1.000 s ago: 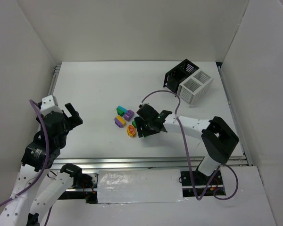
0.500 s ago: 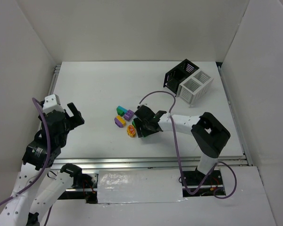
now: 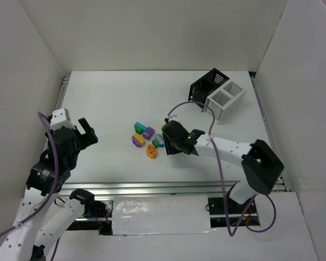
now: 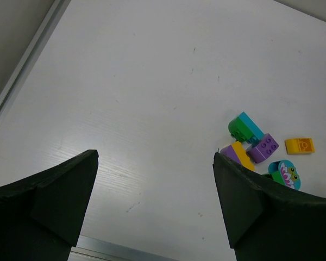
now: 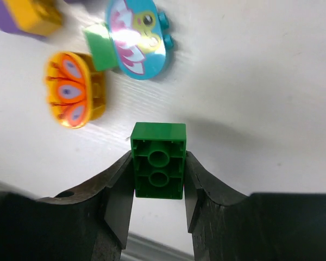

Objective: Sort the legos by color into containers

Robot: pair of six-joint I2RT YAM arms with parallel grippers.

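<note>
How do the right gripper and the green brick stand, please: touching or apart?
Touching. The right wrist view shows the right gripper shut on the green brick, fingers pressing both its sides, no gap.

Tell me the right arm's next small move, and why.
Probably lift straight up. The right fingers are shut on the green brick, and the orange oval brick lies close by; rising first should clear it before heading for the black bin or white bin.

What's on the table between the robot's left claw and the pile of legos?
Nothing. In the top view only bare white table lies between the open left gripper and the legos. The left wrist view shows the same.
</note>
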